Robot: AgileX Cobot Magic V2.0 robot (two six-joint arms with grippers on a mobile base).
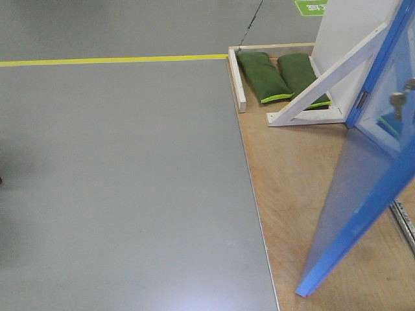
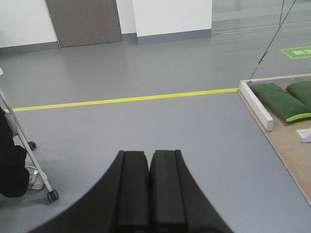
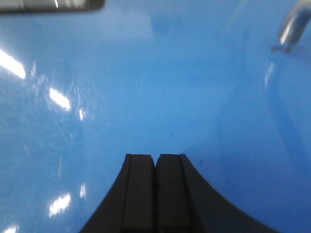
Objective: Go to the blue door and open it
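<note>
The right gripper (image 3: 155, 156), pads pinched together on nothing, is pointing close at the blue door (image 3: 146, 87), apparently pushing it; the left gripper (image 2: 148, 153), likewise closed, is hanging over grey floor (image 2: 146, 121). The door is standing ajar, so next a steady forward push, I judge

- Even, soft light; the grey floor (image 1: 117, 181) shows only a faint shadow at left.
- White glare streaks on the glossy blue door (image 3: 146, 97) (right wrist view); its lever handle (image 3: 294, 24) is blurred.

left end effector (image 2: 148, 187) closed, right end effector (image 3: 155, 187) closed, both empty
</note>
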